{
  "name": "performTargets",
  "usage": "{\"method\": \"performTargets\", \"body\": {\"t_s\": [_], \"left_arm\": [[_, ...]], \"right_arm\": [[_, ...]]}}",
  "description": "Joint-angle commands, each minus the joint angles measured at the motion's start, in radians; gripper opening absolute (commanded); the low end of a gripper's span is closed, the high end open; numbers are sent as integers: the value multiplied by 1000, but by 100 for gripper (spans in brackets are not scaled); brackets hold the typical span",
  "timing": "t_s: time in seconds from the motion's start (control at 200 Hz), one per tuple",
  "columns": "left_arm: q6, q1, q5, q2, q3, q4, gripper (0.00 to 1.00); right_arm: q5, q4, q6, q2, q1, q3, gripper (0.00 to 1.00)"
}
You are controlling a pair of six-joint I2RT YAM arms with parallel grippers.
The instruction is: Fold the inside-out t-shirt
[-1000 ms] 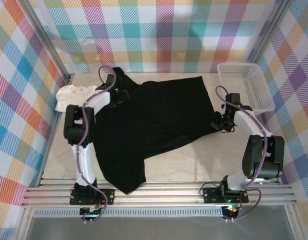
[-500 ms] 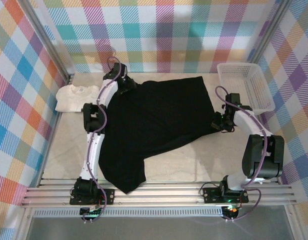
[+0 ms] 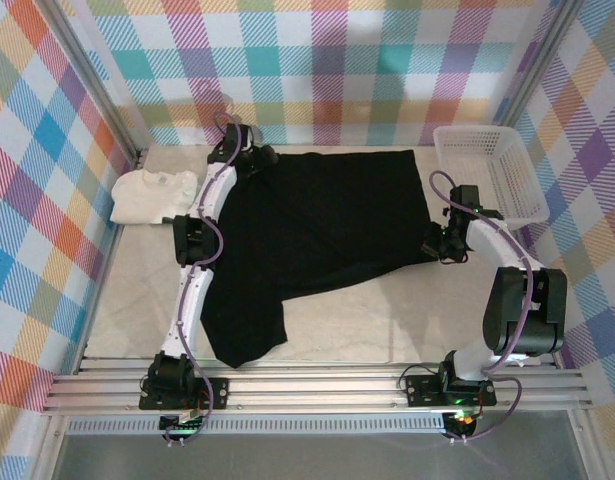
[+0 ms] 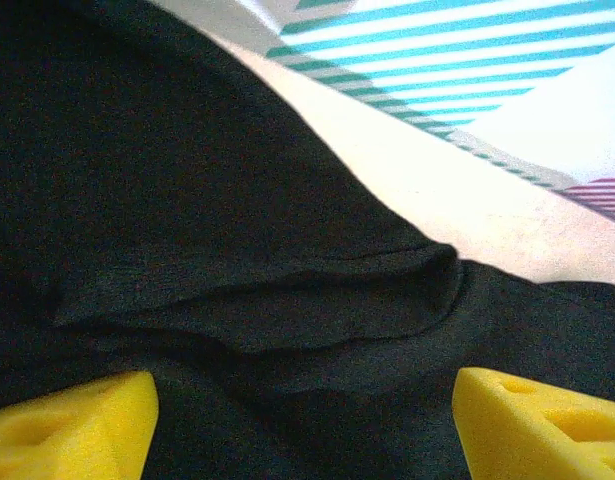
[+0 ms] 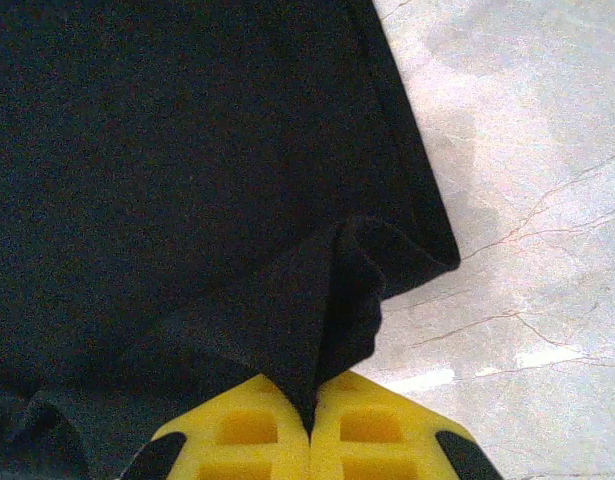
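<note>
While the inside-out t-shirt (image 3: 327, 220) lies spread nearly flat across the middle of the table (image 3: 387, 320), no fold appears made yet; the job looks to be at the straightening stage, with every fold left to do. The left gripper (image 3: 257, 158) reaches to the shirt's far left corner, its yellow fingers (image 4: 77, 420) spread wide over a rumpled hem and gripping nothing. The right gripper (image 5: 312, 400) pinches a bunched corner of black cloth at the shirt's right edge, its pads pressed together on the fabric. One part of the shirt trails toward the near edge, by the left arm. A white basket (image 3: 482, 130) in the far right corner looks to hold nothing, and a small white garment (image 3: 147, 195) rests just beside the shirt at far left.
</note>
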Motion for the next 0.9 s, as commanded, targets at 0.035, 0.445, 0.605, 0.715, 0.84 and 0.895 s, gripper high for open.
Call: {"method": "performTargets", "body": {"t_s": [0.035,0.445,0.605,0.715,0.84,0.895], "left_arm": [[10,11,73,-79,28,67,80],[-48,-39,-103,-1096,-1280,137,79],[-92,-127,-209,-1432,-1664,-36,77],[-193,-212,-304,-1657,-1897,-237,75],[-412,-325,-295,-1855,-2062,-400,70],[-511,-377,-273,-1913,-2123,-426,67]], "right_arm": [[-7,22,-18,-43,7,22,4],[-68,19,-17,-140,30,-34,4],[-98,-5,-28,-175,45,-44,4],[-116,-4,-23,-204,49,-56,4],[-106,8,-22,-222,50,-78,4],[-100,8,-22,-224,50,-84,4]]}}
